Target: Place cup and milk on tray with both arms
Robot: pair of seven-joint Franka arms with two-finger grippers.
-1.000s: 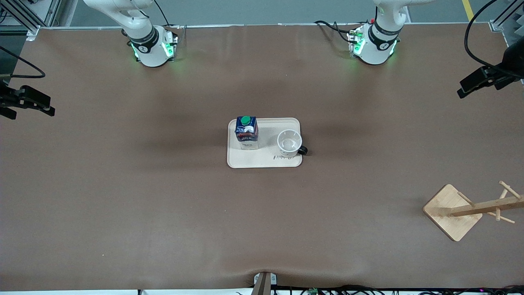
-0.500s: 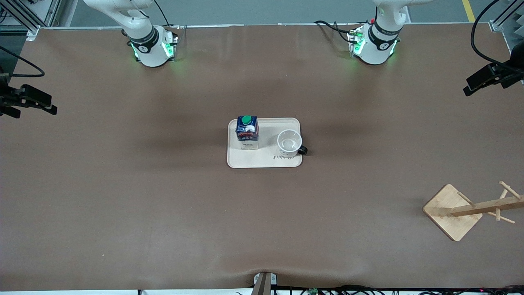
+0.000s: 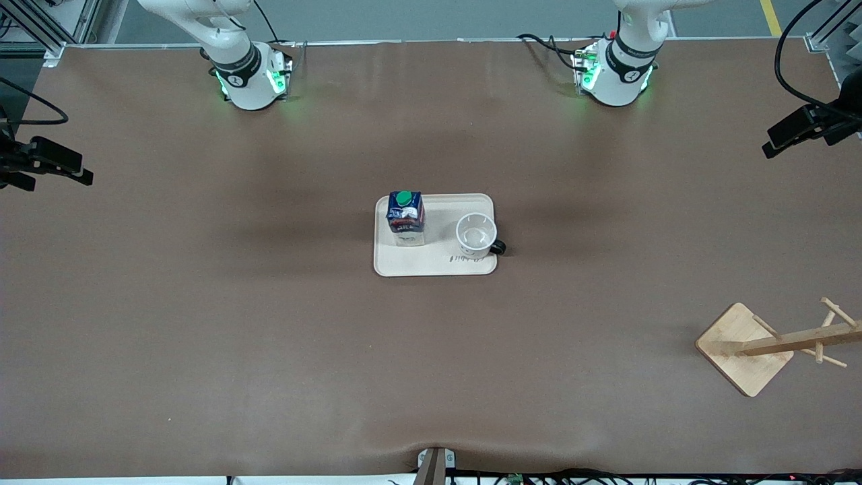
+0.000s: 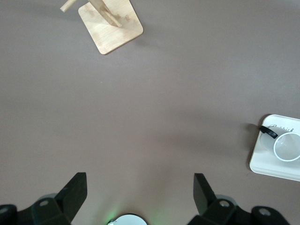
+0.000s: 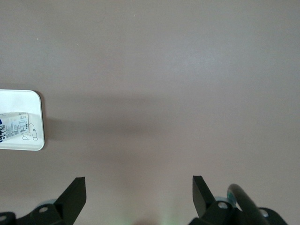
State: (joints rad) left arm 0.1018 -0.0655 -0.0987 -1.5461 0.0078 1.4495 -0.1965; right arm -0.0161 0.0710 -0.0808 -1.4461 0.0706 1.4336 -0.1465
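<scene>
The cream tray lies at the middle of the table. The dark blue milk with its green cap stands upright on the tray's end toward the right arm. The white cup stands upright on the tray's end toward the left arm, its black handle over the rim. My left gripper hangs open and empty above the table at the left arm's end. My right gripper hangs open and empty at the right arm's end. The left wrist view shows the cup and tray. The right wrist view shows the tray and milk.
A wooden peg stand with a square base sits near the front camera at the left arm's end; it also shows in the left wrist view. The brown table cover is bare around the tray.
The left gripper has drawn slightly outward toward its end of the table, and the right gripper has shifted a little. The cup, milk and tray have not moved.
</scene>
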